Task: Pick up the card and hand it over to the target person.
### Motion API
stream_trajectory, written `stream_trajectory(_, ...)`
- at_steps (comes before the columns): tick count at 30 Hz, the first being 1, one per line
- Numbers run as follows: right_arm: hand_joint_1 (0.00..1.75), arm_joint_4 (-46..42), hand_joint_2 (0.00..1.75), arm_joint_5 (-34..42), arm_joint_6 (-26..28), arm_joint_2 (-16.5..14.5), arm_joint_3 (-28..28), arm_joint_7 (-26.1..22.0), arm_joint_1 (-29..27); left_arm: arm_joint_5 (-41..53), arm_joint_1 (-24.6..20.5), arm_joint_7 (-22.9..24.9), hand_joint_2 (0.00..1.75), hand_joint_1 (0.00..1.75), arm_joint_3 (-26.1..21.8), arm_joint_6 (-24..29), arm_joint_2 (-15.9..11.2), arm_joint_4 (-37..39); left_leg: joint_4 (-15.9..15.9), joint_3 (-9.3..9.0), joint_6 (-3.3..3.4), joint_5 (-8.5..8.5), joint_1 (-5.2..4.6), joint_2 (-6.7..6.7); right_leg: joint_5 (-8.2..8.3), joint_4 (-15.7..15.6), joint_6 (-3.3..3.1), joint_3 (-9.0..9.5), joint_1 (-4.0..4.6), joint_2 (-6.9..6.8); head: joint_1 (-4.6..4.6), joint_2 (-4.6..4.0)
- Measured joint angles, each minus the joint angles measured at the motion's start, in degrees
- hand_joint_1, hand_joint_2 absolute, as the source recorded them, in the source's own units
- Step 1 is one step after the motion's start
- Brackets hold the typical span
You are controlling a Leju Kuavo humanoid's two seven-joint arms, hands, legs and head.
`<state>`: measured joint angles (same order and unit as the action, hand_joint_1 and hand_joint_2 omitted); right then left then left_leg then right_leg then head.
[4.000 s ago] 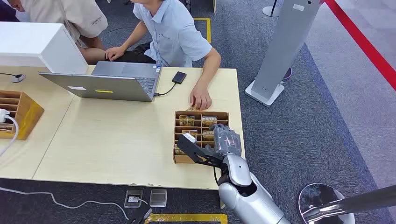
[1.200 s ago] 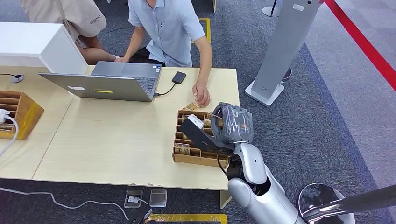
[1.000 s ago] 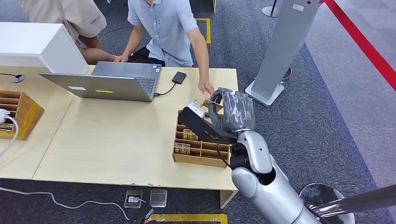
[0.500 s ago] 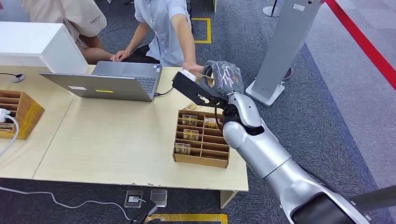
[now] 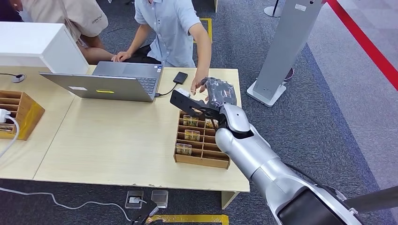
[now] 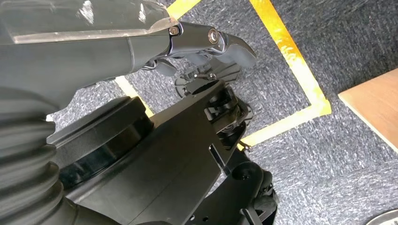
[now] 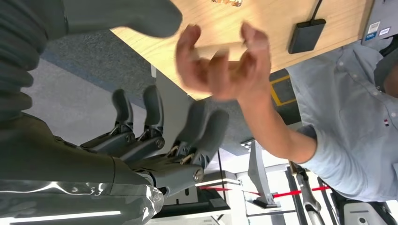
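Below me: light wood-top table (image 5: 108, 140) on dark grey carpet floor (image 5: 300, 122) w/ yellow tape marks (image 5: 205, 28), red floor stripe (image 5: 366, 44) far right.

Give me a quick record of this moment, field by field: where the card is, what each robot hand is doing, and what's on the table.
card: pinched in the person's hand
right robot hand: raised above the table next to the person's hand, fingers apart, holding nothing
left robot hand: hanging over the carpet; open or closed unclear
wooden tray: on the table, spare cards in some compartments
also on table: laptop, black device
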<state>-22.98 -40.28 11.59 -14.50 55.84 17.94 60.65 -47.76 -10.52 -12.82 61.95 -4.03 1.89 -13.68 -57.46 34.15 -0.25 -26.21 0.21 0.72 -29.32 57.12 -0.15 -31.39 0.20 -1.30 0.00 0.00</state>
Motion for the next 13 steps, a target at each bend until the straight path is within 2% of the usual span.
stream_trajectory(5, 0.0, -8.13, 1.75, 1.71, 2.06, 3.5, -2.41, -0.42, 0.31, 0.51, 0.22, -0.8, 1.75, 0.0, -0.55, 0.98, -0.19, 0.04, -0.07, 0.1, 0.01, 0.01, 0.01, -0.02, 0.01, 0.05, 0.01, -0.09, 0.01, -0.03, 0.0, 0.0)
stream_trajectory(8, 0.0, -19.05, 1.75, 3.8, 2.33, 7.58, -4.91, 0.05, -1.16, 0.73, 0.5, -1.08, 1.75, 0.0, -1.03, 1.87, -0.34, 0.13, -0.08, 0.1, 0.02, 0.02, 0.01, -0.09, 0.0, 0.04, 0.03, -0.07, 0.01, -0.08, 0.0, 0.0)
stream_trajectory(12, 0.0, -37.52, 1.75, 8.03, 2.41, 14.13, -9.31, 1.6, -6.27, 0.95, 0.85, -1.75, 1.75, 0.0, -1.69, 2.68, -0.45, 0.26, -0.07, 0.1, 0.03, 0.02, 0.03, -0.18, -0.01, -0.01, 0.05, -0.03, 0.03, -0.16, 0.0, 0.0)
stream_trajectory(13, 0.0, -39.74, 1.75, 8.53, 2.47, 14.95, -9.85, 1.8, -7.03, 0.99, 0.88, -1.83, 1.75, 0.0, -1.74, 2.78, -0.45, 0.27, -0.05, 0.06, 0.03, 0.02, 0.02, -0.2, -0.02, -0.03, 0.06, 0.01, 0.02, -0.17, 0.0, 0.0)
